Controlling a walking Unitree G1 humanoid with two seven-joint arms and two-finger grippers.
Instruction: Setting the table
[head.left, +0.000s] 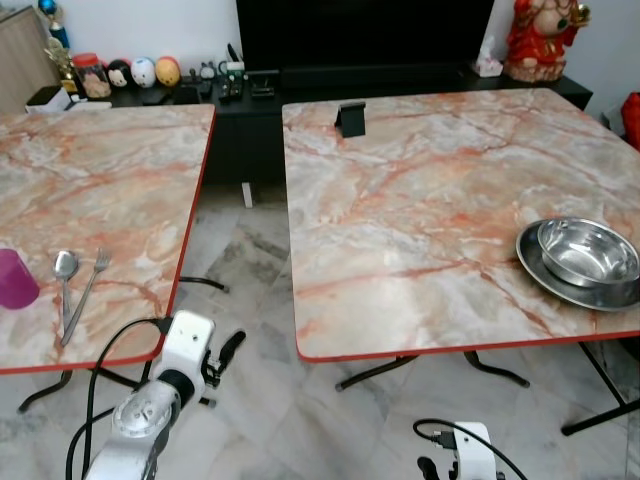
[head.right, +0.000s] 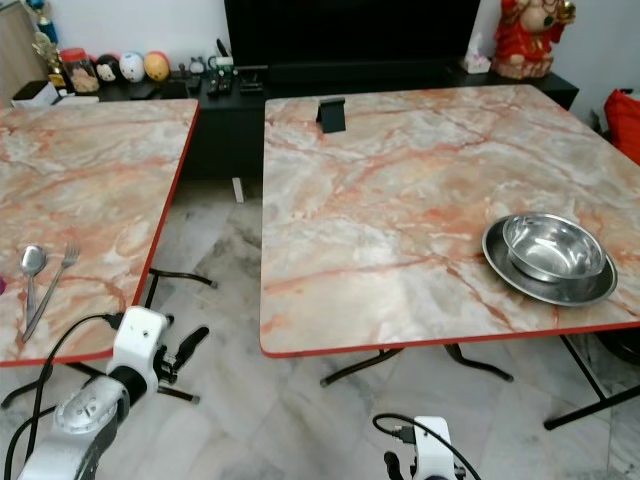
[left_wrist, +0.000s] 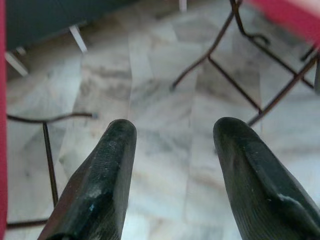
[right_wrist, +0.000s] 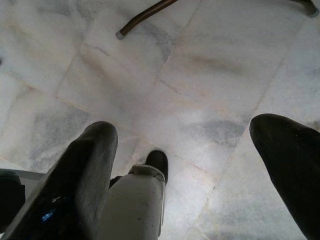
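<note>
From the head views, a steel bowl (head.left: 588, 250) sat in a steel plate (head.left: 545, 275) at the right table's (head.left: 420, 210) near right corner; a spoon (head.left: 65, 285), fork (head.left: 88, 290) and pink cup (head.left: 14, 279) lay on the left table (head.left: 90, 180). Left wrist view: the left claw (left_wrist: 172, 150) hung open over the marble floor (left_wrist: 160, 95). Right wrist view: the right claw (right_wrist: 192, 150) was open, empty.
</note>
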